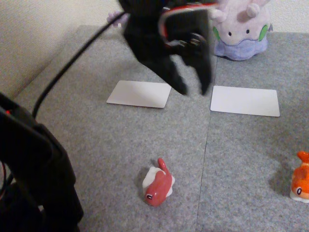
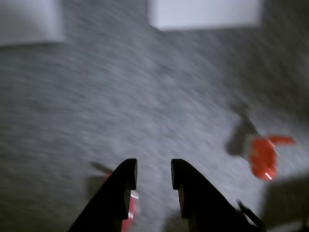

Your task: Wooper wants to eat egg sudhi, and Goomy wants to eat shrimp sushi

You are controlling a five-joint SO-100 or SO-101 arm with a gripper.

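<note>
My black gripper (image 1: 193, 90) hangs open and empty above the grey mat, between two white cards. Goomy (image 1: 241, 29), a pale lavender plush with green cheeks, sits at the back right behind it. Wooper is hidden behind the arm, save for a pale purple tip (image 1: 114, 18) at the arm's left. The shrimp sushi (image 1: 300, 180), orange on a white base, lies at the right edge. In the blurred wrist view the open gripper (image 2: 153, 173) sits at the bottom and the shrimp sushi (image 2: 264, 155) lies to the right. The egg sudhi is out of view.
A dark red fish toy (image 1: 158, 186) lies front centre; it peeks from behind the left finger (image 2: 131, 205). White cards lie at left (image 1: 139, 93) and right (image 1: 245, 100) before the plushes. The black arm base (image 1: 34, 169) and cable (image 1: 72, 63) fill the left.
</note>
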